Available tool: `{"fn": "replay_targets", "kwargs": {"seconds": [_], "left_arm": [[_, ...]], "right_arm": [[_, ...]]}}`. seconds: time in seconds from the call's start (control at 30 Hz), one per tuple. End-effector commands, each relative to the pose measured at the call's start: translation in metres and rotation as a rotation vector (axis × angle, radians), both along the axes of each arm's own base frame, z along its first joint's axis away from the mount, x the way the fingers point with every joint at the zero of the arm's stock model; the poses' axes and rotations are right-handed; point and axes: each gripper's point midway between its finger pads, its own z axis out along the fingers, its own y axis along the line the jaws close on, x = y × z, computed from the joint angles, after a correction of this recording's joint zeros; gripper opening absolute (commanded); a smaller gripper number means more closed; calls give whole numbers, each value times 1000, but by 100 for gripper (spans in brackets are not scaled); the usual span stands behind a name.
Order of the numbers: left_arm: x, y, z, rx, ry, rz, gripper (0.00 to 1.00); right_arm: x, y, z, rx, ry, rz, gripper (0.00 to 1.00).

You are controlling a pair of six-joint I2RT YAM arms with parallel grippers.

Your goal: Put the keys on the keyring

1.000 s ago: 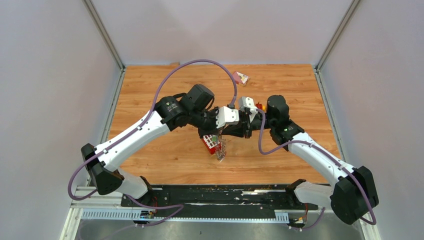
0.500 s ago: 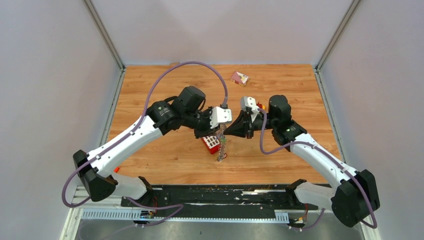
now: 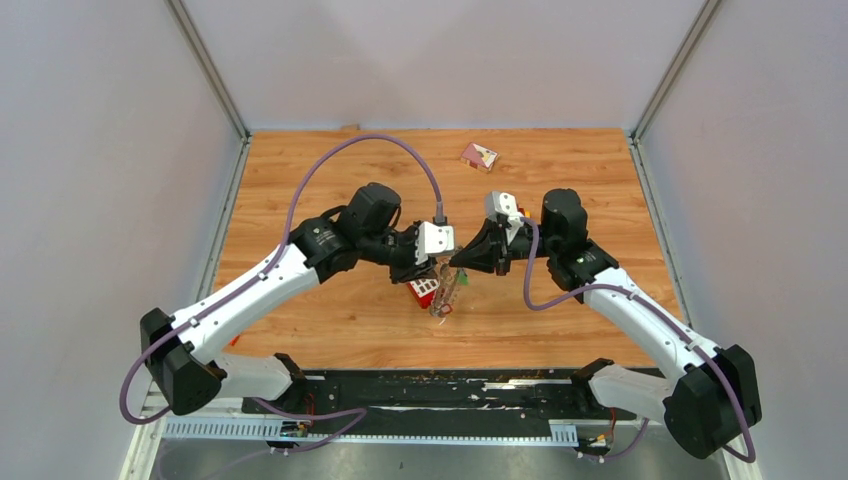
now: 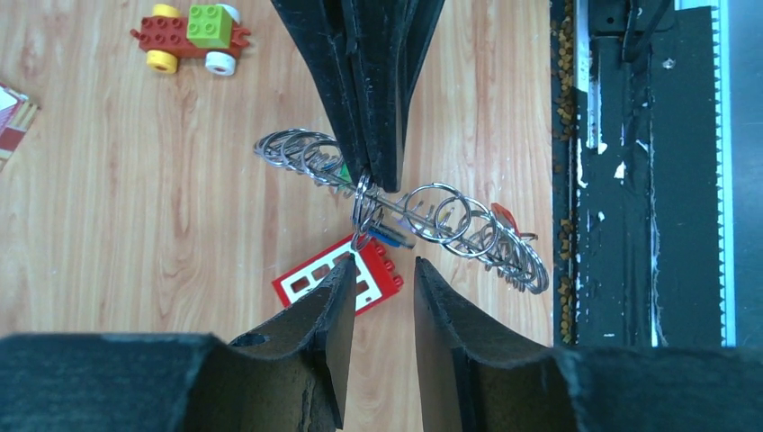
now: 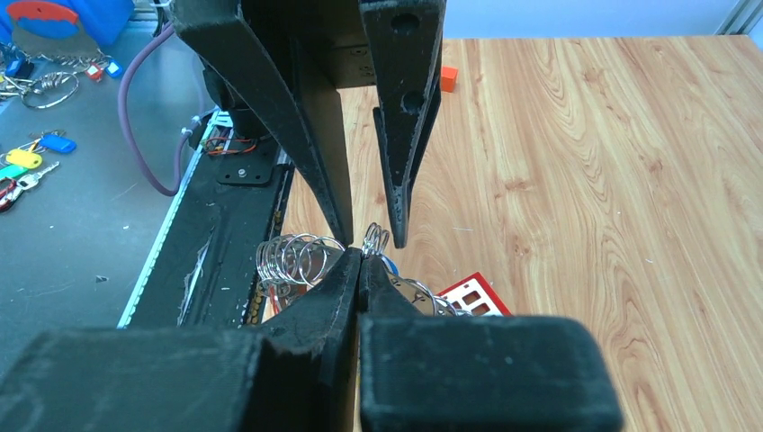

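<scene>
Keyring held in mid-air above the desk, pinched in the closed jaws of the right gripper.
We see its chain of wire loops hanging tilted over the red brick, with small keys on blue, green and red tags caught among the loops. Our left gripper faces it, jaws parted on nothing, tips just short of one loop. A second ago the two grippers overlapped; since then the left arm has drawn back, so they meet tip to tip, and the ring leans more.
</scene>
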Motion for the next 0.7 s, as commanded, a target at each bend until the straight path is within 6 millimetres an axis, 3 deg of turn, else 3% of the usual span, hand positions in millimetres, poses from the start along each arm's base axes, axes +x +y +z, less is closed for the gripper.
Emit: {"fn": "replay_targets", "kwargs": {"seconds": [0.0,0.33,0.67], "left_arm": [[-4,-16,13,-99,6,-44,37],[-8,-26,0,-109,95,-56,32],[-9,-29,-11,-100,123,-63,14]], "right_arm": [[-3,-1,31,47,-101,25,0],[-2,-1,29,42,-106,21,0],[-2,-1,30,44,-108,20,0]]}}
